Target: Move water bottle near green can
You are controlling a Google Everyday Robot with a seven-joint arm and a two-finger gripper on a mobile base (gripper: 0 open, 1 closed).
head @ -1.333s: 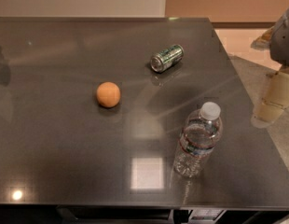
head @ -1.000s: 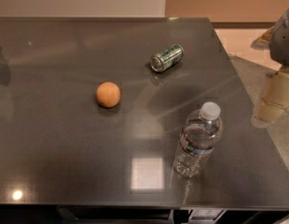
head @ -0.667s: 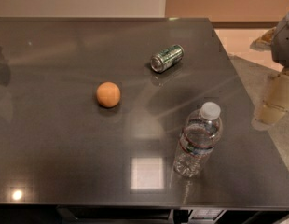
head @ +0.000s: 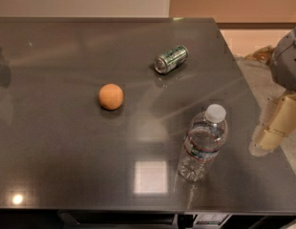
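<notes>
The water bottle stands upright on the dark table, at the front right, with its white cap on top. The green can lies on its side further back, its silver end facing front left. The two are well apart. My gripper shows as cream-coloured parts under a grey arm housing at the right edge of the view. It hangs over the table's right edge, to the right of the bottle and not touching it.
A round orange fruit sits on the table left of centre, left of the can and the bottle. The table's right edge runs diagonally beside the gripper, with light floor beyond it. A wall stands behind the table.
My gripper and arm housing have moved slightly down in the view at the right edge. The bottle, the can and the orange have not moved.
</notes>
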